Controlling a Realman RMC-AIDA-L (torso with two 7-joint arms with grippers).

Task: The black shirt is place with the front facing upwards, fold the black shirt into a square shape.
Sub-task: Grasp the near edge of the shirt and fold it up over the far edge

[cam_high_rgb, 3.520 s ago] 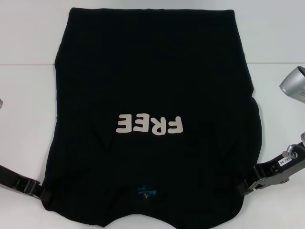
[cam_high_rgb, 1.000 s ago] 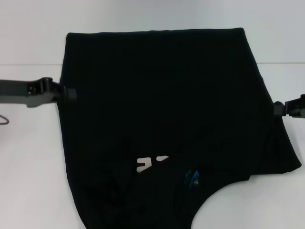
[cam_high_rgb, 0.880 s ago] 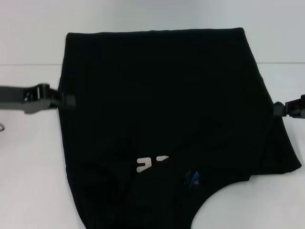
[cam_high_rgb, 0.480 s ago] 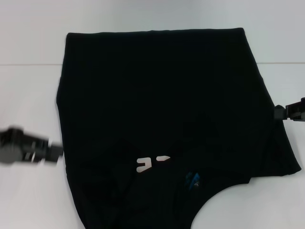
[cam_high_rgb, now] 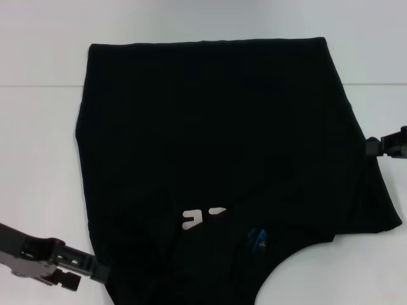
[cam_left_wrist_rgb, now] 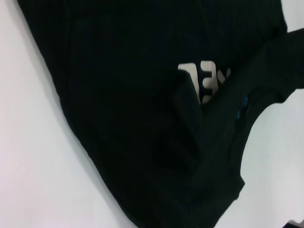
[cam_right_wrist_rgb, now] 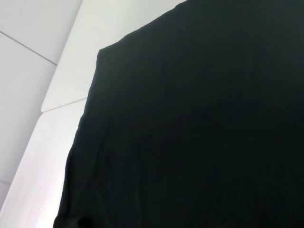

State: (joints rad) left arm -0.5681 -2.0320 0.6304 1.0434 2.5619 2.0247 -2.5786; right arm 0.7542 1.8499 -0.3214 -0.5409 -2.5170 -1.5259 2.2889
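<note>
Black shirt (cam_high_rgb: pixel 216 159) is lying spread over the white table (cam_high_rgb: pixel 38 159), partly folded, with a sliver of white lettering (cam_high_rgb: pixel 202 218) and a blue neck label (cam_high_rgb: pixel 256 238) showing near the robot's edge. Left gripper (cam_high_rgb: pixel 95 270) is sitting at the shirt's near left corner; right gripper (cam_high_rgb: pixel 370 147) is touching its right edge. Only the right one seems to be pinching cloth.
</note>
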